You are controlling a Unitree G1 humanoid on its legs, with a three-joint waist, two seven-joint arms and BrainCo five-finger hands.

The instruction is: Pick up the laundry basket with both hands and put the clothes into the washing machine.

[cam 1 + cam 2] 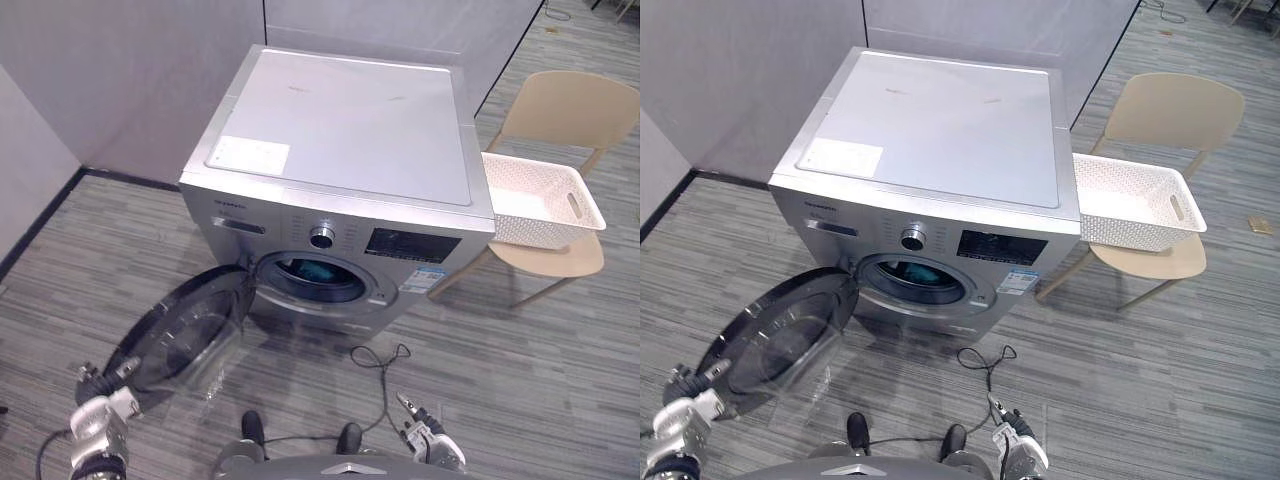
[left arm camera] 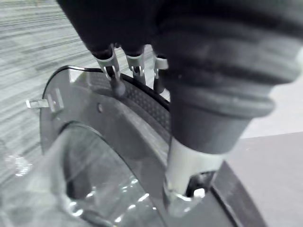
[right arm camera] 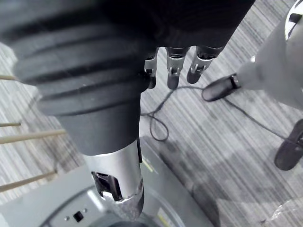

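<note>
The silver front-loading washing machine [image 1: 340,130] stands in the middle with its round door [image 1: 180,330] swung open to the left. Teal cloth [image 1: 322,270] lies inside the drum. The white perforated laundry basket [image 1: 530,228] rests on a beige chair [image 1: 570,105] right of the machine, and no clothes show in it. My left hand [image 1: 100,385] hangs low by the open door's outer edge, fingers [image 2: 113,71] straight and holding nothing. My right hand [image 1: 420,422] hangs low in front of the machine, fingers [image 3: 173,71] relaxed over the floor and empty.
Grey partition walls [image 1: 120,80] stand behind and left of the machine. The open door reaches out over the striped grey floor [image 1: 520,370] towards my left side. The chair's legs stand close to the machine's right front corner.
</note>
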